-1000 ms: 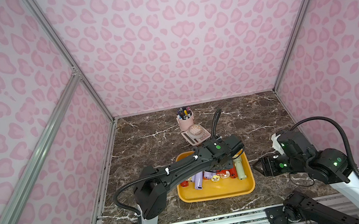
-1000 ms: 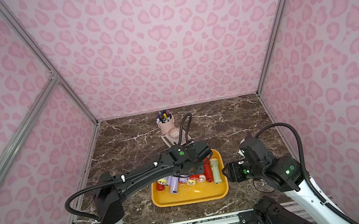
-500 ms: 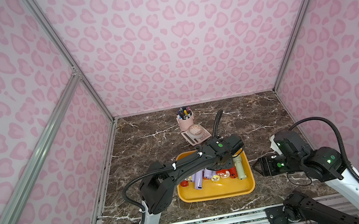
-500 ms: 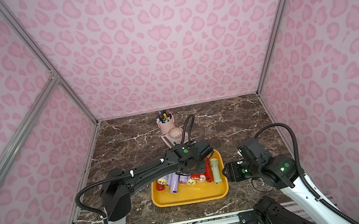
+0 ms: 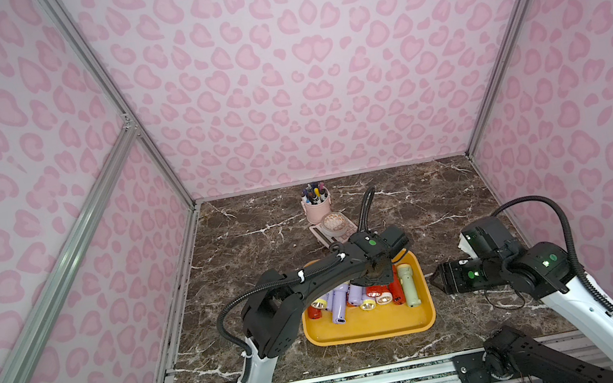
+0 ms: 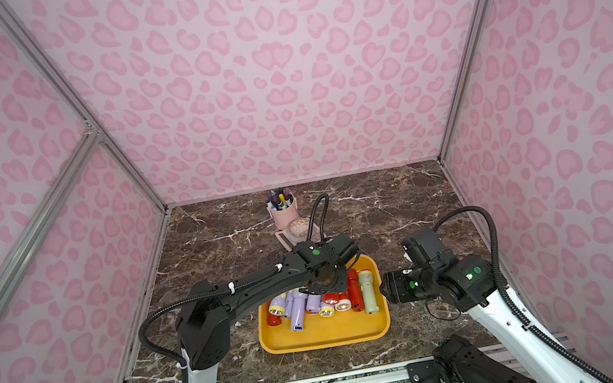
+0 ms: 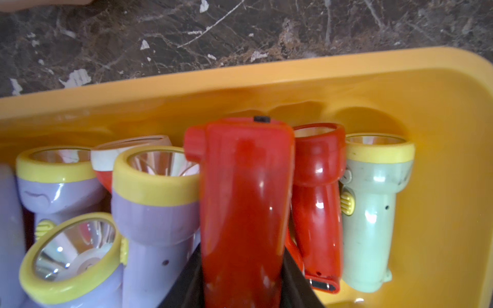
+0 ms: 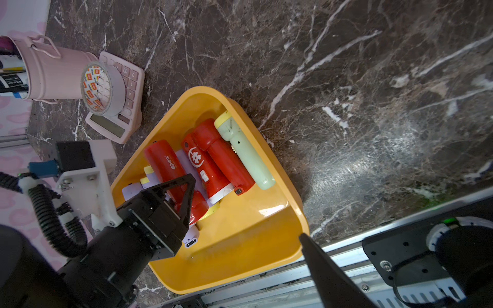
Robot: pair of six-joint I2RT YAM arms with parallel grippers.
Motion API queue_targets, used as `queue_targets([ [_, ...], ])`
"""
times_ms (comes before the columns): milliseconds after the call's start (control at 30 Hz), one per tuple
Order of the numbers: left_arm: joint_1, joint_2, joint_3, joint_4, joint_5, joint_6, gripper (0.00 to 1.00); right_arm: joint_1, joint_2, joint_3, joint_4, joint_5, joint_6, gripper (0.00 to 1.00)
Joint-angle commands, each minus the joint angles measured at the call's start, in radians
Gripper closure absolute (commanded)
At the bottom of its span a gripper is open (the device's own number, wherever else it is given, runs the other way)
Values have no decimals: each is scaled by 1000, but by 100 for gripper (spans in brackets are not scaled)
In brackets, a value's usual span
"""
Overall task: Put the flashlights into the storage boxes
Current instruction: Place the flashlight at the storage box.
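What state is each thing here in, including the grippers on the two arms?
Left gripper: shut on a red plastic flashlight, over the tray.
Right gripper: open, empty, beside the tray.
Yellow-orange plastic tray: holding flashlights, near part bare.
Pale green flashlight: lying flat in the tray.
Lilac flashlights: lying in the tray.
Pink pen cup: upright, holding pens.
Tape roll: resting on the pink calculator.

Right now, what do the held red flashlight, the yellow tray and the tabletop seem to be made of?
The red flashlight: glossy moulded plastic, judging by its sharp highlights. The yellow tray: smooth semi-gloss plastic, with soft reflections on its wall. The tabletop: brown with white veins, shiny, likely polished marble or a printed laminate.
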Motion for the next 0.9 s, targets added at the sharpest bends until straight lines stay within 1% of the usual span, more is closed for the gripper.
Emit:
queue_targets([
  [0,10,4,21,-6,-3,19,55,-13,13,5,11,-19,-27,34],
  [167,14,2,72,-44,-8,42,39,-31,37,23,6,-37,-50,34],
  [200,14,-1,83,-51,-6,48,30,-33,42,25,8,-42,-56,34],
  [233,14,-6,94,-58,-2,57,24,-35,48,30,9,-44,-60,34],
  [300,15,-17,122,-85,-1,69,19,-39,61,38,13,-52,-67,34],
  [367,15,-38,153,-121,-10,86,10,-41,71,48,18,-56,-72,34],
  [400,14,-60,163,-143,-27,95,2,-42,73,53,20,-59,-78,34],
  [467,19,-128,157,-169,-78,123,3,-42,71,59,35,-60,-87,34],
  [500,25,-179,136,-179,-124,136,2,-42,68,60,43,-51,-90,33],
  [567,55,-307,47,-158,-215,176,3,-42,64,64,61,-14,-96,33],
  [600,81,-388,-27,-130,-262,205,2,-43,60,63,77,21,-94,32],
  [667,170,-563,-180,-52,-353,254,2,-46,51,52,123,97,-90,28],
  [700,226,-665,-263,16,-390,299,2,-49,45,39,160,139,-86,22],
  [733,293,-763,-376,99,-424,345,2,-52,38,16,203,187,-82,19],
  [767,351,-860,-466,181,-439,387,2,-56,29,-8,243,220,-84,14],
  [800,418,-952,-576,291,-437,440,2,-61,19,-40,296,248,-90,2],
  [867,526,-1111,-753,488,-434,534,3,-72,-12,-108,412,297,-105,1],
])
